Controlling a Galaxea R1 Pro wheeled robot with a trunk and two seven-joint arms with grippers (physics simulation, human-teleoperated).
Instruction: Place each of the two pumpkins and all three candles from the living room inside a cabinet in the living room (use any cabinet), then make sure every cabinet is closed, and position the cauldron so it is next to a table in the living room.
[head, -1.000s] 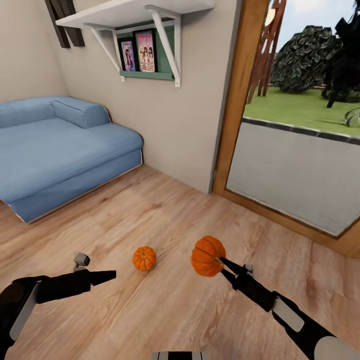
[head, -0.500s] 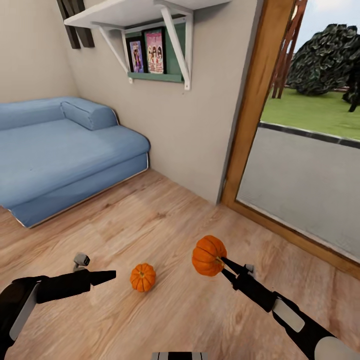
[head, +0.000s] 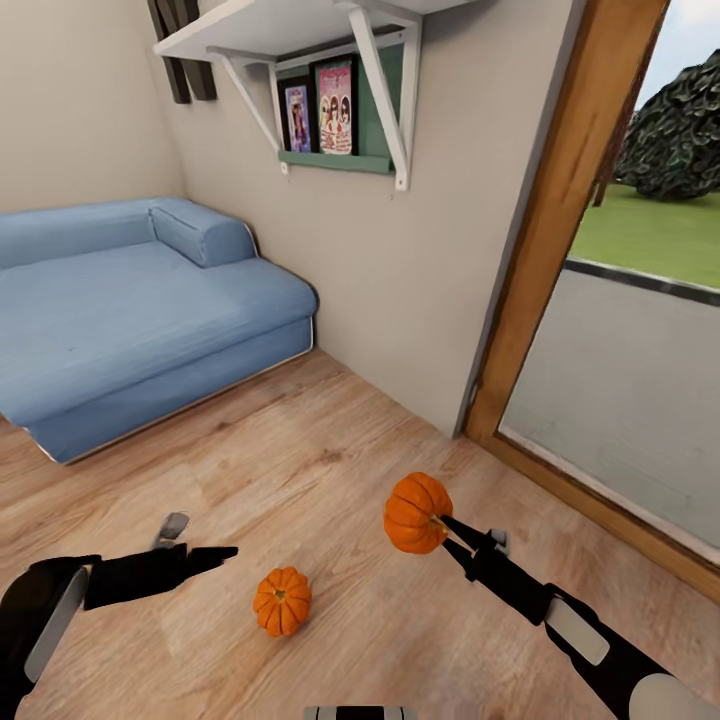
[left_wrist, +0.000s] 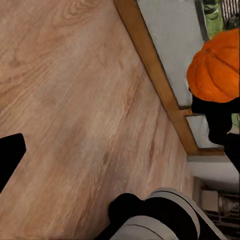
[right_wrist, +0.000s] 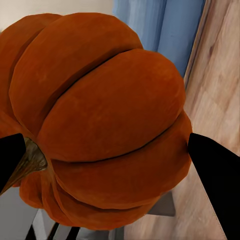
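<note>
View swung left, right hand (head: 437, 524) pinching pumpkin (head: 416, 512), left hand (head: 222, 553) grip unclear, second pumpkin (head: 282, 600) on floor (head: 330, 470)

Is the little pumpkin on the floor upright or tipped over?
Upright: the small pumpkin rests on the wooden floor with its stem pointing up.

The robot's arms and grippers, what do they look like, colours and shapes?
Both arms are glossy black with pale grey-white panels along the forearms. The left gripper tapers into slim, flat black fingers, with a small grey cylindrical part standing up near its wrist. The right gripper has thin, pointed black fingers and a small grey block at the wrist. No loose cables or markings are visible.
</note>
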